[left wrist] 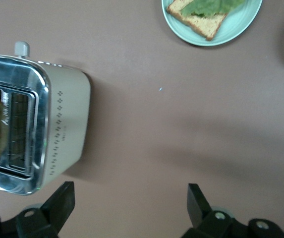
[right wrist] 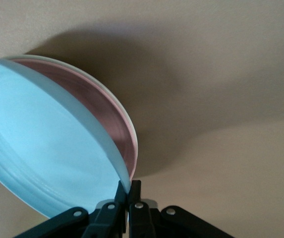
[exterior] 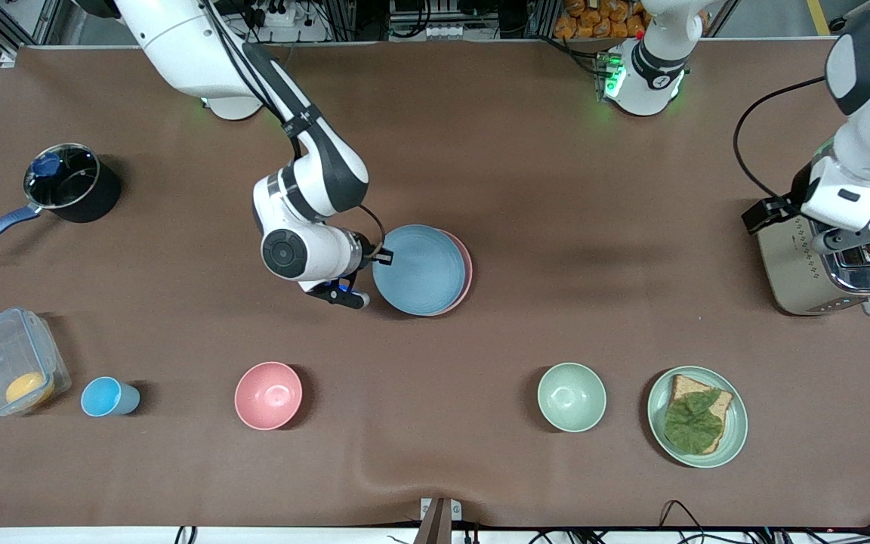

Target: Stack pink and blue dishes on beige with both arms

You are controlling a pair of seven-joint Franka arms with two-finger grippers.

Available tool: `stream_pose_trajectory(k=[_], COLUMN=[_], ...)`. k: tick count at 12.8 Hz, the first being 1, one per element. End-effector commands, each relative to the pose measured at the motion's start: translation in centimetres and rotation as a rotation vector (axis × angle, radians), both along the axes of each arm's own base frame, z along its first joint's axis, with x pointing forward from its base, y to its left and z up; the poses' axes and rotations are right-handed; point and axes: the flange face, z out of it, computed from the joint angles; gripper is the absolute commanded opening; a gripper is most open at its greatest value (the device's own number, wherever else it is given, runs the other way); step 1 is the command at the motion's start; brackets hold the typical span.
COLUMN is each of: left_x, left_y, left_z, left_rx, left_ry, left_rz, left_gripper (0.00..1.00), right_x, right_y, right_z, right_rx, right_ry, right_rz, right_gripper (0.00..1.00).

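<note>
1. My right gripper (right wrist: 127,196) is down at the middle of the table, fingers pinched tight on the rim of the blue plate (exterior: 419,270).
2. That blue plate is tilted. In the right wrist view its gripped edge rides up off the pink plate (right wrist: 113,121) under it, while the rest leans over the pink one.
3. From the front I only get a sliver of the pink plate (exterior: 467,272) poking out on the side toward the left arm's end.
4. A thin pale rim peeks out under the pink plate in the right wrist view, can't tell if that's the beige plate.
5. My left gripper (left wrist: 128,202) is on the move, hanging over the toaster (exterior: 820,272) at its own end, fingers spread wide with nothing in them.
6. The toaster (left wrist: 37,124) has a slice of bread in one slot.
7. The green plate with toast and leaf (exterior: 698,416) sits nearer the front camera than the toaster.
</note>
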Motion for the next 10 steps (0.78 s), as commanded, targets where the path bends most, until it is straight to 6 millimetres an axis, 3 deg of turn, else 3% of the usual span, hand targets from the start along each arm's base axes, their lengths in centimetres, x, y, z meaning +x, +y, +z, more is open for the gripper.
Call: stream_pose_trajectory(k=[1,2,5,7,8,10], left_x=[-1.6,-1.7,-2.1,-2.2,-2.1,-0.4], left_y=[3.2,5.6,9.8,10.2,9.9,10.2], left_z=[2.5,4.3,7.4,9.3,9.3,9.9], left_rx=[0.031,0.028,0.003,-0.026,-0.031,-0.076], left_ry=[0.008,0.013,0.011,0.014,0.025,-0.001], left_rz=[-0.059,-0.104,-0.148,-0.152,-0.158,-0.166], left_gripper=[1.00,1.00,1.00,1.00,1.00,1.00], right_x=[-0.4,-0.4,-0.4,-0.6,-0.7,-1.1], right_y=[1.2,1.1,1.2,1.7,1.9,2.8], right_z=[-0.5,-0.6,-0.9,-1.1,-1.3,-1.4], right_rx=[-0.023,-0.026,-0.032,-0.033,-0.031,-0.027], right_ry=[-0.012,-0.010,-0.016,-0.023,-0.026,-0.039], right_rz=[-0.022,-0.022,-0.014,-0.009,-0.008,0.002], right_gripper=[0.00,0.00,0.00,0.00,0.00,0.00])
